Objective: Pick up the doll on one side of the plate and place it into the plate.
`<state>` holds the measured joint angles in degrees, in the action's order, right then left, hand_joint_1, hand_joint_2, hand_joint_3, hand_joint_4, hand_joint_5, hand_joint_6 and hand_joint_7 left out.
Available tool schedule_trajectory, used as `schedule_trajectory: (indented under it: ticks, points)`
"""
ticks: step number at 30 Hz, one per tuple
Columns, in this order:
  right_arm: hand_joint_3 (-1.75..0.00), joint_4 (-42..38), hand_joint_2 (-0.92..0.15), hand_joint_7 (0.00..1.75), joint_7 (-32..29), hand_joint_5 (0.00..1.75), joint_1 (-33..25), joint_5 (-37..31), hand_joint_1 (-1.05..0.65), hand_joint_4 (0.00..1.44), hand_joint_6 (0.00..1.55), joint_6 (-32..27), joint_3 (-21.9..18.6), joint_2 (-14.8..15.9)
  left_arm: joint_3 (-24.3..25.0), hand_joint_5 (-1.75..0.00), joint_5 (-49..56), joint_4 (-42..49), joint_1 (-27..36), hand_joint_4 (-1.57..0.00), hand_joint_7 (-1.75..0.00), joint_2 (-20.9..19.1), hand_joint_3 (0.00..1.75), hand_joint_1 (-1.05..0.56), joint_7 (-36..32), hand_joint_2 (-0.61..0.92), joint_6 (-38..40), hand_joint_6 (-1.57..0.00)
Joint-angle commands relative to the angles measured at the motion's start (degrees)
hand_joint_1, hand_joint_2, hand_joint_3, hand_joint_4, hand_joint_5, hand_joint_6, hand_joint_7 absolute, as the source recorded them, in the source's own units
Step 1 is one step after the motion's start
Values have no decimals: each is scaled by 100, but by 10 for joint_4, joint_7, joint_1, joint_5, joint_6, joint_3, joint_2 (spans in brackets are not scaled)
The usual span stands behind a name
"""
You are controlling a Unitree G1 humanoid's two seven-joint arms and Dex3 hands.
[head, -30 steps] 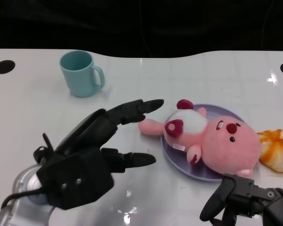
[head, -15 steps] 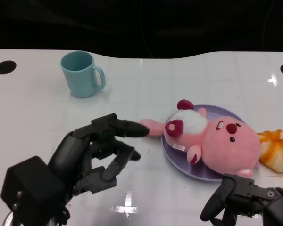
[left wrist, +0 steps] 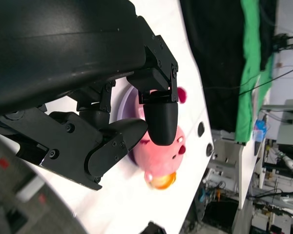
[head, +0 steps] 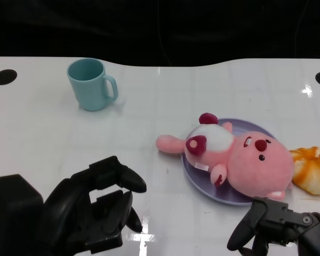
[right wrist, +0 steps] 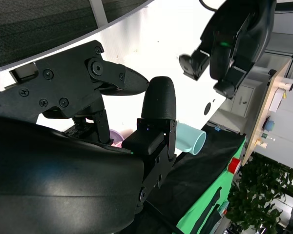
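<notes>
Head view: pink plush doll (head: 240,160) lies on the purple plate (head: 200,181), one limb on the white worktop (head: 165,101).
Left hand (head: 93,213) curled, empty, well apart; right hand (head: 272,226) empty, fingers curled.
Left wrist view: doll beyond the fingers (left wrist: 161,114).

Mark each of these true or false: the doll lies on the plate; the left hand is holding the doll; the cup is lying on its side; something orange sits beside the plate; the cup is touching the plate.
1. The pink doll lies on the purple plate. True; one limb sticks out past the rim.
2. The left hand is holding the doll. False: it holds nothing and sits apart from the doll.
3. The teal cup is lying on its side. False: it stands upright.
4. An orange item sits beside the plate. True.
5. The cup is touching the plate. False: bare table lies between them.
</notes>
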<state>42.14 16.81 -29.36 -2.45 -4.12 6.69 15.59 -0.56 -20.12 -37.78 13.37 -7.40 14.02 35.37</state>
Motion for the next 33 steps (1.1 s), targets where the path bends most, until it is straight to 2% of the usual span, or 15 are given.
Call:
schedule_trajectory:
  ticks: [1,19,33]
  points:
    - [-67,-1,-76,130,3,160,0,9,-25,64,58,0,-9,5,12,-174,-22,-14,13,-71,-156,-22,125,-22,11,48,18,-62]
    - [-68,-10,-75,130,4,159,-9,7,-26,66,59,21,-24,6,4,-175,-58,53,12,-75,-163,-47,118,-28,46,49,8,-62]
    - [-69,1,-74,130,-5,160,-20,-2,-25,67,60,19,-21,-1,1,-175,-55,59,14,-74,-162,-54,119,-29,54,48,4,-61]
